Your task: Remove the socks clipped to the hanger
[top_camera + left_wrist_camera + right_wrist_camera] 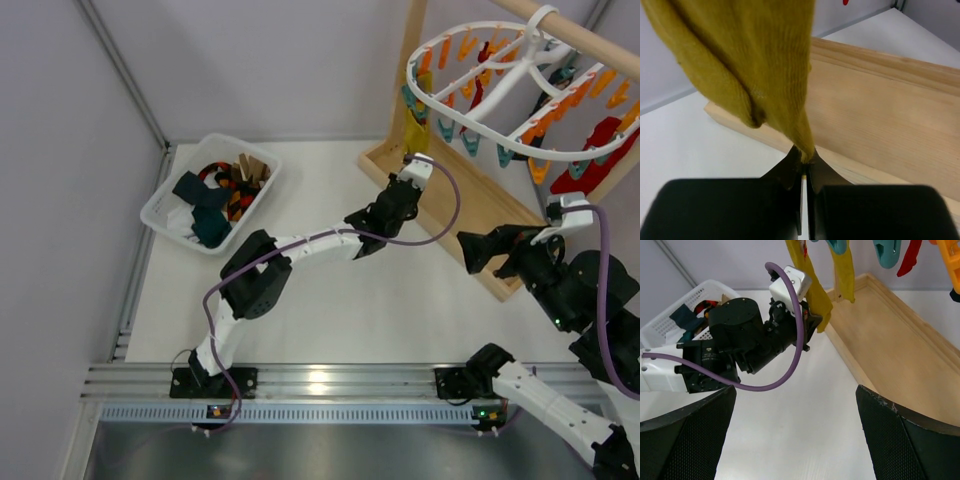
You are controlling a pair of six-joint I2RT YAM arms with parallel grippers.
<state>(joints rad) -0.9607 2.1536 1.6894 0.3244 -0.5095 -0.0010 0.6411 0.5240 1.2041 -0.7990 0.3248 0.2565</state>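
Note:
A mustard yellow sock (755,60) hangs from the white oval hanger (527,60) at its left side. My left gripper (805,159) is shut on the sock's lower tip, just above the wooden stand's base. The same grip shows in the right wrist view, with the sock (815,292) above the left gripper (815,324). A second yellow sock (845,270) hangs beside it. Red socks (598,150) hang on the hanger's right side. My right gripper (795,440) (485,250) is open and empty, high over the table, right of the left arm.
The wooden stand's base (480,215) lies under the hanger, with an upright post at its far left. A white basket (165,205) holding socks sits at the back left. Orange and teal clips (885,252) dangle from the hanger.

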